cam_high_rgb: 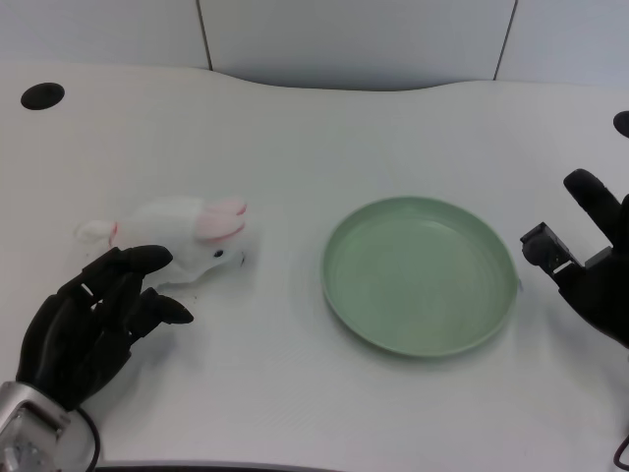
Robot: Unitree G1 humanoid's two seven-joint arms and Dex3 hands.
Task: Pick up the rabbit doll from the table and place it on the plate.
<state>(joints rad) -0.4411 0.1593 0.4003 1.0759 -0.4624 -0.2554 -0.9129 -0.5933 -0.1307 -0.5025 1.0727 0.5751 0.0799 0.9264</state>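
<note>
Close the spread, empty left robot hand (93, 320) gently around the rabbit (182, 239) left of the plate (421, 274), gripping mid-body.

The left hand (88, 324) is glossy black and many-fingered, on a silver forearm (25, 433).

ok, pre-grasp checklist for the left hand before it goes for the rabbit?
1. Rabbit doll in view, lying on the table: ok.
2. Left robot hand holds nothing, fingers apart: ok.
3. Hand close to the doll: ok, its fingertips are at the doll's near side; whether they touch it: cannot tell.
4. Fingers around the doll's body: not ok, the hand sits beside it, not over it.
5. Plate bare, nothing lying on it: ok.
6. Path from doll to plate shows no other things: ok.
</note>
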